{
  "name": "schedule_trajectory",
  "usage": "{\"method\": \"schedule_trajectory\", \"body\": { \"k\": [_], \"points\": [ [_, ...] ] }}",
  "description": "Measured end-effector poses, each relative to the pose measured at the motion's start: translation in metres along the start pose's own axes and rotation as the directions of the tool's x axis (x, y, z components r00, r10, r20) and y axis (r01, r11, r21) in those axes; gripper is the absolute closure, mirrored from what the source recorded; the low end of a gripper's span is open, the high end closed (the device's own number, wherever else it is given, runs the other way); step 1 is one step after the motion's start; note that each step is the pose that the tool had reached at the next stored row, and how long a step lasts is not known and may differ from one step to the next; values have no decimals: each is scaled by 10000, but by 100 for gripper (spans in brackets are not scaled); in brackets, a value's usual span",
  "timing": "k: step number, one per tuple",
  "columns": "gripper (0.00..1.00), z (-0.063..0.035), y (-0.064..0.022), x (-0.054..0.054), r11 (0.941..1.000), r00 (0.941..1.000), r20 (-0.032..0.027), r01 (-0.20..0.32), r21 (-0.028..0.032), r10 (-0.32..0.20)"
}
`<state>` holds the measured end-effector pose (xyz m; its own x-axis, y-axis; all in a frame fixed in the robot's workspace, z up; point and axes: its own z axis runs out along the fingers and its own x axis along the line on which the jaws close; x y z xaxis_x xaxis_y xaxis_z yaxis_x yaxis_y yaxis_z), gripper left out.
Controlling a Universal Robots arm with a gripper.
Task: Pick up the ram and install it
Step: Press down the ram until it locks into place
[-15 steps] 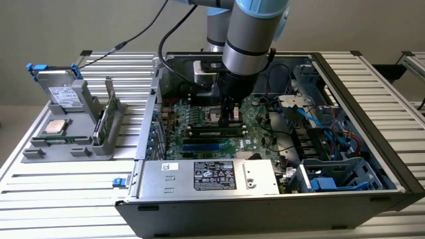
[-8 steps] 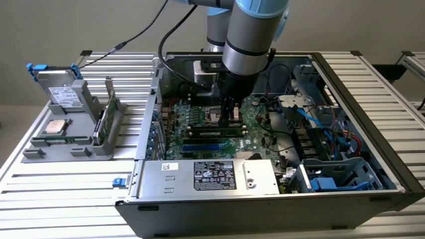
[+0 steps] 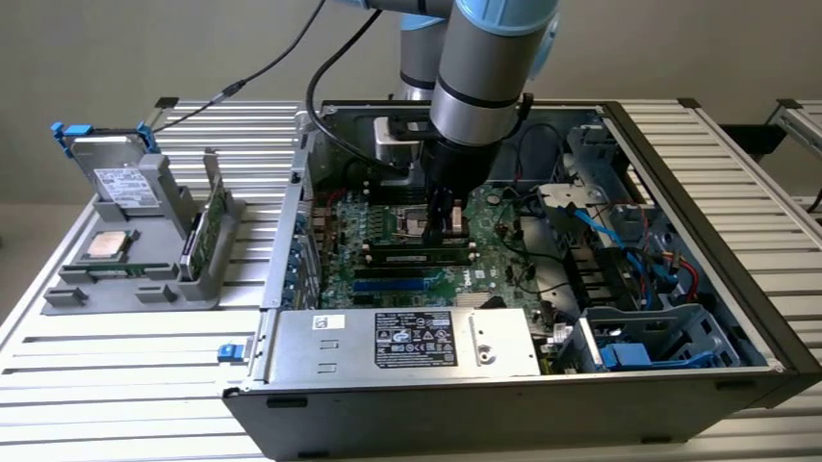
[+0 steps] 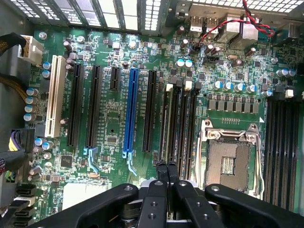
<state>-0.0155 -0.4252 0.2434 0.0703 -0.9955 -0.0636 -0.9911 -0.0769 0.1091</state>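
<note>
Gripper point(image 4: 167, 172) clenched, fingertips pressed down on ram point(image 3: 414, 256), which lies in slot beside CPU socket point(image 4: 229, 164). Judgement: seating step; push straight down, even pressure along ram, until slot latches close; avoid tilt.

I see an open PC case point(image 3: 719, 318) on the slatted table point(image 3: 115, 385), motherboard point(image 4: 118, 118) exposed. Blue slot point(image 4: 130, 114) and white slot point(image 4: 54, 95) among black ones, empty CPU socket point(image 4: 230, 164) nearby. PSU point(image 3: 398, 339) at case front. Grey holder point(image 3: 141, 260) w/ silver CPU chip point(image 3: 108, 245) at exterior view's left.
</note>
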Motion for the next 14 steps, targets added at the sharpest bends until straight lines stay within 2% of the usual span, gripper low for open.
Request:
{"method": "schedule_trajectory", "body": {
  "k": [2, 3, 7, 14],
  "points": [
    [90, 0, 0, -4, 10000, 10000, -1, 2, 11, -2],
    [90, -1, 0, -7, 10000, 10000, -5, 5, 38, -5],
    [90, -18, 14, -17, 9998, 10000, -18, 17, 197, -17],
    [90, -19, 61, -21, 9996, 9999, 0, -156, 249, 156]
  ]
}}
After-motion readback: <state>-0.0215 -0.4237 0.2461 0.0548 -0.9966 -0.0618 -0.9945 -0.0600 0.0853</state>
